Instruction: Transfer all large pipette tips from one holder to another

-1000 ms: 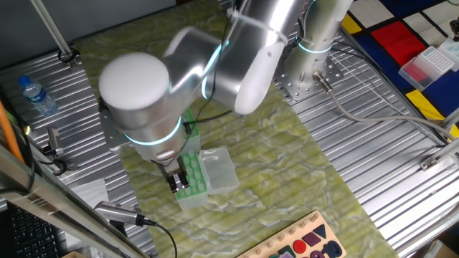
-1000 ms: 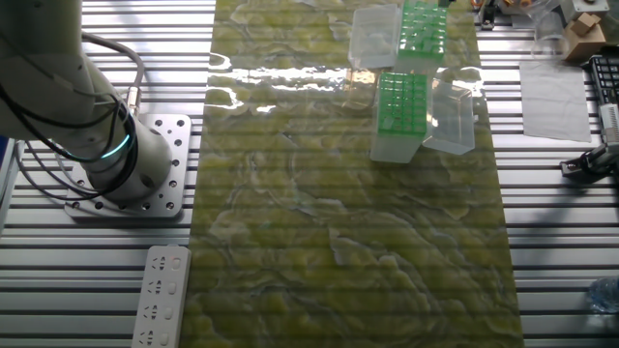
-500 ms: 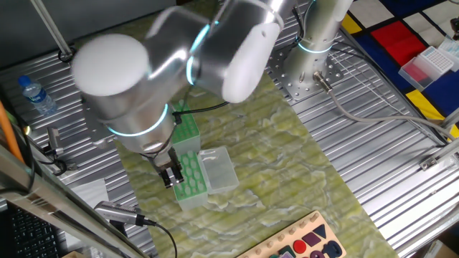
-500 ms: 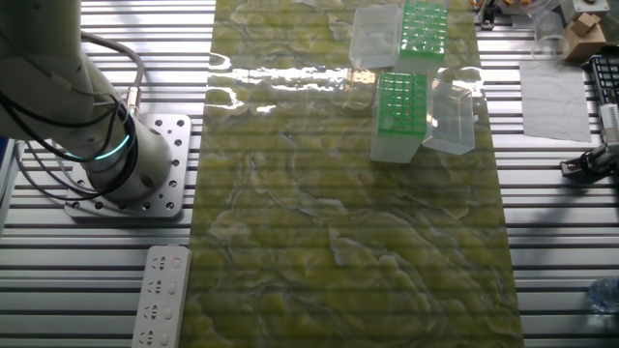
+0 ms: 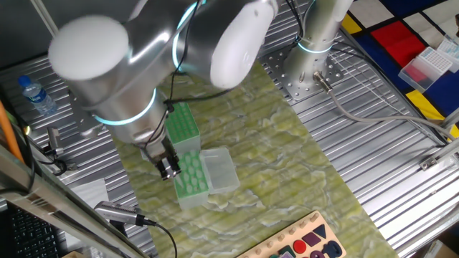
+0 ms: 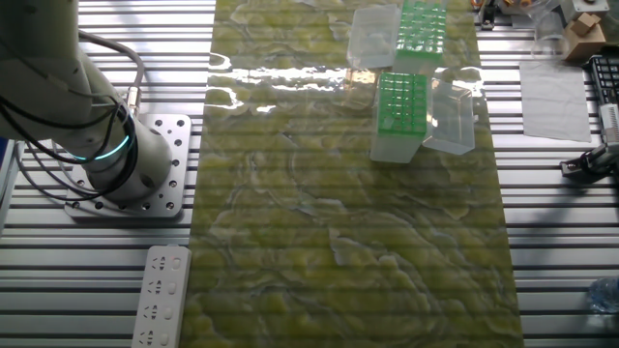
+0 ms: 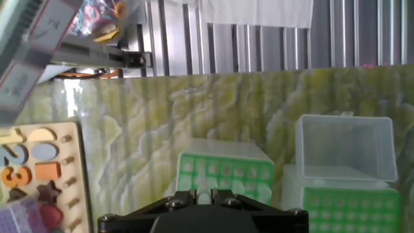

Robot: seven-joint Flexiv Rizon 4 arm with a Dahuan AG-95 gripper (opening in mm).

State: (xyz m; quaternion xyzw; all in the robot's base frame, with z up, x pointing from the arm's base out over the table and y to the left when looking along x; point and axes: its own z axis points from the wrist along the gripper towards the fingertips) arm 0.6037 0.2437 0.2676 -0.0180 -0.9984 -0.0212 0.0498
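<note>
Two green racks stand on the mottled green mat. The nearer rack (image 5: 192,178) (image 6: 399,97) shows rows of pale large pipette tips; the farther rack (image 5: 181,125) (image 6: 423,27) stands behind it. My gripper (image 5: 167,169) hangs above the nearer rack. In the hand view the gripper (image 7: 204,193) is shut on one whitish large pipette tip (image 7: 204,197), above a green rack (image 7: 226,169). A second green rack (image 7: 346,207) lies at the lower right. The other fixed view shows only the arm's base, not the gripper.
A clear lid (image 5: 219,169) (image 7: 346,147) lies beside the nearer rack, and another clear lid (image 6: 372,35) sits by the farther one. A wooden shape puzzle (image 5: 301,244) (image 7: 32,175) lies at the mat's end. A water bottle (image 5: 34,93) stands on the slatted table.
The arm has lifted and my gripper has moved higher above the nearer rack. The racks and lids have not moved.
</note>
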